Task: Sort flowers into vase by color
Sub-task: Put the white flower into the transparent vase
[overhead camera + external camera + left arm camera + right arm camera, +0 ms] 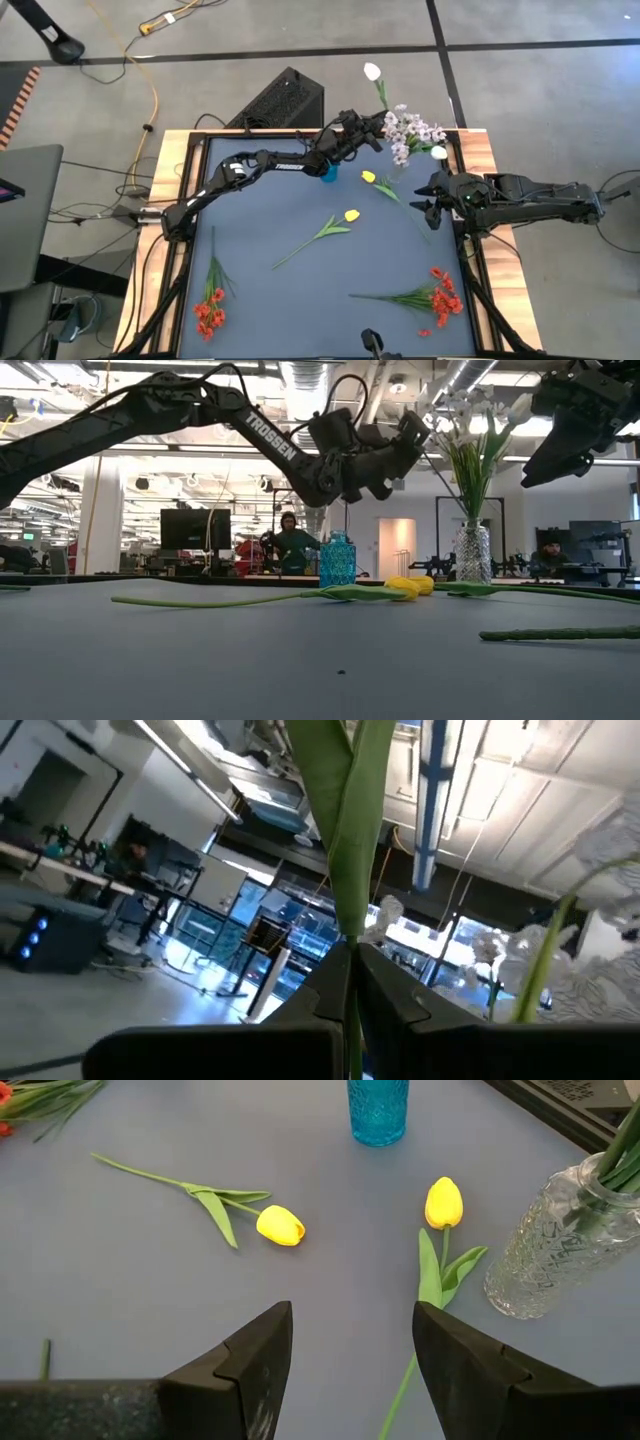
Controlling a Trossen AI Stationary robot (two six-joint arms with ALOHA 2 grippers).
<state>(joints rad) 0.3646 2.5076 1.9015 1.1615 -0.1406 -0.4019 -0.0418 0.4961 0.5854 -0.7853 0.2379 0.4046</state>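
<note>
Yellow tulips [281,1226] lie on the bench [270,310] under the right gripper [352,1355], whose jaws stand wide and empty. Left gripper [374,130] pinches a white tulip [372,72] stem beside the clear vase [545,1250].

Both arms are dark, near-black jointed tubes with bulky housings at the joints; the left arm [200,410] carries white block letters reading TROSSEN along one link, and thin black cables loop beside its wrist. The left gripper [377,132] and right gripper [352,1355] end in matte black fingers [255,1365], angular and wedge-shaped, with bevelled inner faces and slightly speckled upper surfaces.
</note>
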